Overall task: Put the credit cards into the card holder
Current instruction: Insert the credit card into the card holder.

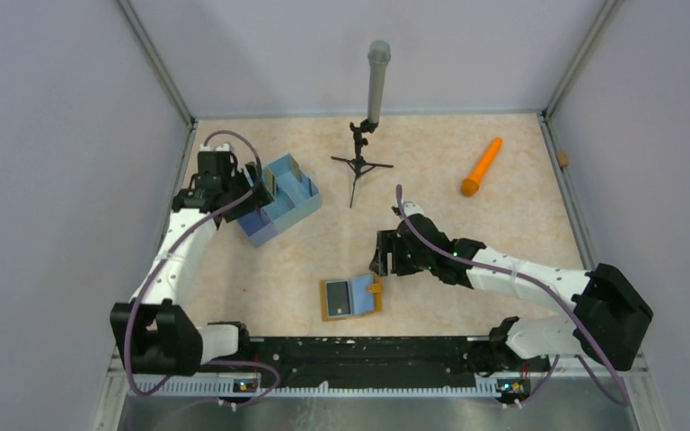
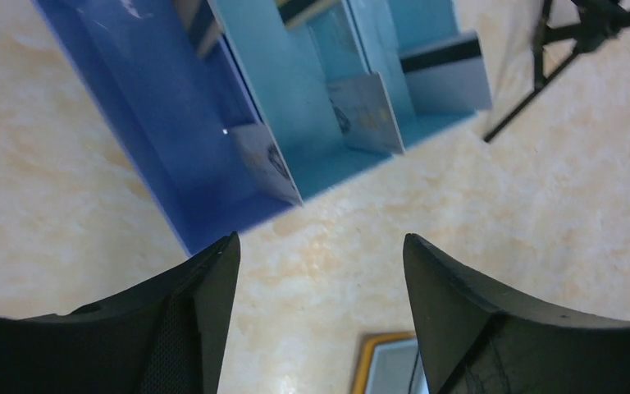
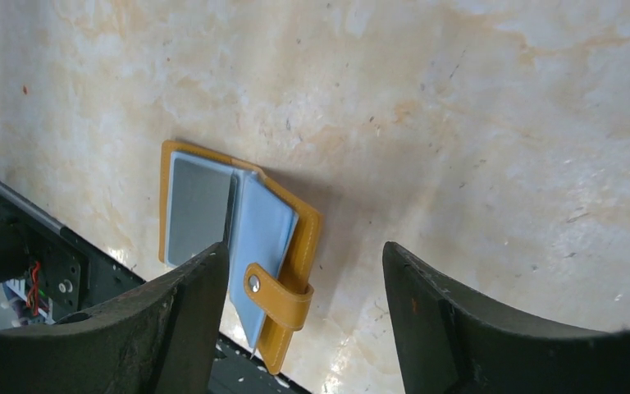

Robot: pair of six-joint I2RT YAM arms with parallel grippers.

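The credit cards are thin, flat, grey-blue rectangles, one with a dark stripe. They lean in the compartments of a blue divided tray at the left rear of the pale marbled counter. The card holder, a small mustard-orange folding wallet with greyish-blue pockets and a snap tab, lies open near the front edge, well apart from the tray. Whether the grey panel on its left page is a card or a bare pocket, I cannot tell.

The likeliest trouble is at the tray. The cards rest close against the dividers, so a finger coming down may strike a wall, shove the tray, or pinch wall and card together. A card this thin could also twist or slip in the pinch. At the wallet, one pocket leaf stands partly raised. Pushing a card in could slide the wallet or fold the leaf over unless something pins it down.

The left tool is spread and empty, hovering just beside the tray's near end — the cards lie ahead of its fingertips, untouched. The right tool is also spread and empty. It hangs over the counter just beside the wallet, with the snap tab near one finger and no contact.
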